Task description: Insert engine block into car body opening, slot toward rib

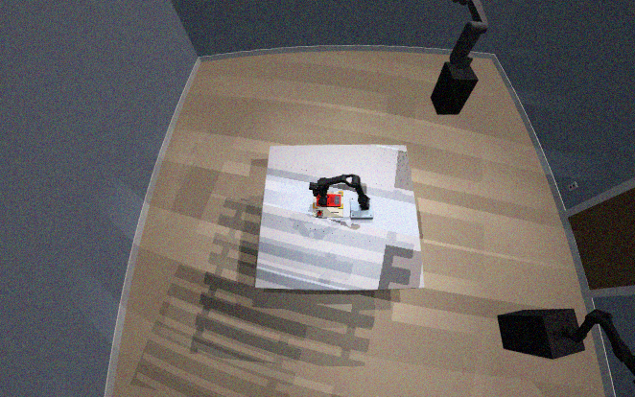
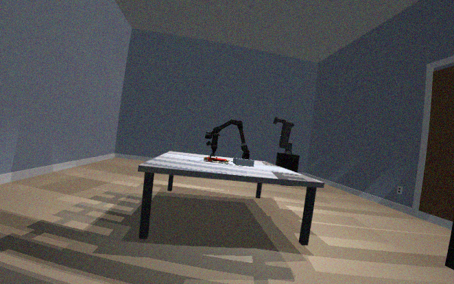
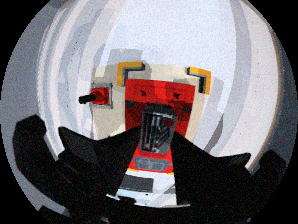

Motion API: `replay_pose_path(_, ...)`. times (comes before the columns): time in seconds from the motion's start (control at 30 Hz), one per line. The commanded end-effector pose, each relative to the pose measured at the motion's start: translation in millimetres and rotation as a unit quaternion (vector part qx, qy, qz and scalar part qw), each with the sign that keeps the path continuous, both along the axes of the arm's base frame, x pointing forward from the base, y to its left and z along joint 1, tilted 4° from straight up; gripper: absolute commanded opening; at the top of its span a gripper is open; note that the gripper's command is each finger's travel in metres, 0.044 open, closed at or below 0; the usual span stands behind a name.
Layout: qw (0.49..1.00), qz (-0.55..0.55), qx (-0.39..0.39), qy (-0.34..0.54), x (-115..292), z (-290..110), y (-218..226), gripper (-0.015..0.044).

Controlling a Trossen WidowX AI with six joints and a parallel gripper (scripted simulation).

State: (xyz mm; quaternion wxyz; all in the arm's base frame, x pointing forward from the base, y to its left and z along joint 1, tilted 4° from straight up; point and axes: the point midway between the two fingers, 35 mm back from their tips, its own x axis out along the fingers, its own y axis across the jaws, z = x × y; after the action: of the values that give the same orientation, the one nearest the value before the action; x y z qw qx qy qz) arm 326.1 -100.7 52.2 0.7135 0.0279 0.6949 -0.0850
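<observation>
I see a bare test room: blue-grey walls (image 2: 206, 86), plank floor (image 2: 68, 206), brown door (image 2: 440, 144) at three o'clock, one table (image 2: 164, 167).

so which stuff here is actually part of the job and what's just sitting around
Part of the job:
- engine block, dark, held in the end effector
- red car body with its opening, on a cream board

Just there:
- white table
- two black boxes on the floor with arms
- brown door
</observation>
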Motion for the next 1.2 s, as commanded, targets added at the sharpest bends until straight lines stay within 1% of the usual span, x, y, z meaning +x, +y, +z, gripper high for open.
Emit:
replay_pose_path(0.0, 0.999, 0.036, 0.001, 0.002, 0.3, -1.3, 0.7, 0.0160)
replay_pose_path(0.13, 0.999, 0.048, 0.001, 0.003, 0.3, -2.3, 0.8, 0.0160)
replay_pose_path(0.5, 1.000, 0.013, 0.001, 0.000, 0.4, -5.1, 0.6, 0.0160)
replay_pose_path(1.17, 1.000, 0.027, 0.001, 0.001, 0.4, -10.0, 0.4, 0.0160)
